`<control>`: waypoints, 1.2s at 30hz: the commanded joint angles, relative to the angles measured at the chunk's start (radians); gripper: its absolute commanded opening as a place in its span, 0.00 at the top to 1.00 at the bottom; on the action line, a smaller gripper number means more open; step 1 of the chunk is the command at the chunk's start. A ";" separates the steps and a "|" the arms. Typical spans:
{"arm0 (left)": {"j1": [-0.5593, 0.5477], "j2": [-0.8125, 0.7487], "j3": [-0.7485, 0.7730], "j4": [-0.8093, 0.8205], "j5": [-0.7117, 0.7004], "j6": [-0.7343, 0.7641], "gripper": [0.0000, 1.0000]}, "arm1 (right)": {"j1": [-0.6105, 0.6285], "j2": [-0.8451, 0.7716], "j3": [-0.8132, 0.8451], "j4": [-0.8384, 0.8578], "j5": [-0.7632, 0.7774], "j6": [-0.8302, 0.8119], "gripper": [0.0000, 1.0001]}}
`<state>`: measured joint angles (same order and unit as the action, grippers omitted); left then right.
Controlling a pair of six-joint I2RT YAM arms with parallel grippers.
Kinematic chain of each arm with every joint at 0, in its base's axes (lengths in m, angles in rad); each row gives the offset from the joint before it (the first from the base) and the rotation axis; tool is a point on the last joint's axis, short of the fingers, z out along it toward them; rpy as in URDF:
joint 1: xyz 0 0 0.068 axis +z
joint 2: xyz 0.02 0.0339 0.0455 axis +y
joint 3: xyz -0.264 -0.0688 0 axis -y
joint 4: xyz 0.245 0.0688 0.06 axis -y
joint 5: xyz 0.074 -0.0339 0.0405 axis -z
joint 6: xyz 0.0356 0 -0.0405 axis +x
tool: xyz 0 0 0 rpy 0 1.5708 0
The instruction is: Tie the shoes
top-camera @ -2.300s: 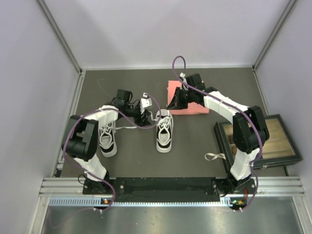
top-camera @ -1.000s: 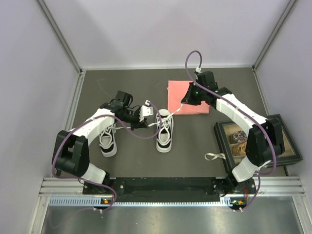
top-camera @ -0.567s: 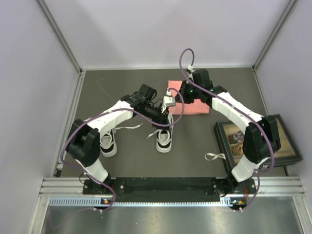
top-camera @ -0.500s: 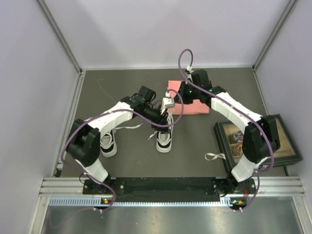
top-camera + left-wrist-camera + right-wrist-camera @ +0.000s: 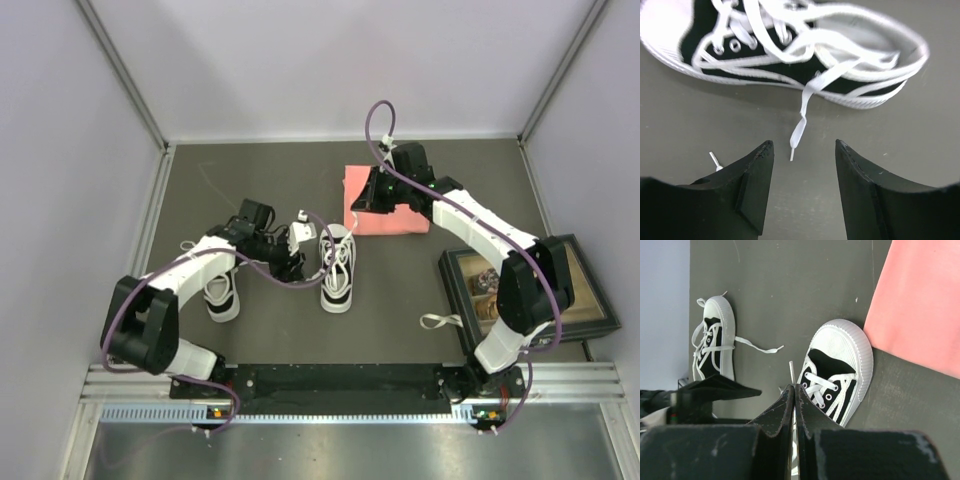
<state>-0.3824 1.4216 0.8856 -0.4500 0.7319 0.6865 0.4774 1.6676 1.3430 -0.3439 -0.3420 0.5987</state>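
A small white low-top sneaker with black side panels, the right-hand sneaker point(image 5: 337, 268), stands mid-way across the dark grey table point(image 5: 260, 180). Its long axis runs near to far and its white toe cap points at the far wall, just beside the near left corner of a flat pink cloth point(image 5: 395, 205). Its twin, the left-hand sneaker point(image 5: 222, 298), lies well apart toward the left wall. It is aligned the same way, toe to the far wall, and partly hidden under the left arm.

The left gripper point(image 5: 804, 143) sits low beside the right-hand sneaker with its jaws spread apart and gripping nothing. A loose white lace point(image 5: 802, 115) trails from the shoe down to the table in the gap, touching neither finger. In that wrist view the sneaker lies crosswise, toe at the left.

The right gripper point(image 5: 793, 389), by the pink cloth's left edge, has its fingers pressed together. A thin white lace end point(image 5: 790, 369) pokes out between them. A dark wooden frame point(image 5: 598, 282) lies at the table's right edge.
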 commanded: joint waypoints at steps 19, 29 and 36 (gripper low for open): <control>-0.087 0.091 0.165 -0.277 0.127 0.332 1.00 | 0.009 -0.014 0.039 0.014 -0.006 -0.010 1.00; -0.440 0.109 0.230 0.249 0.101 -0.175 0.86 | 0.009 0.009 0.053 0.054 -0.060 0.001 1.00; -0.295 -0.054 0.104 0.356 0.072 -0.336 0.45 | 0.007 0.009 0.045 0.092 -0.109 0.007 1.00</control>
<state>-0.7887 1.5097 1.0534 -0.2039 0.7948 0.4820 0.4774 1.6794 1.3437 -0.3229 -0.4030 0.5987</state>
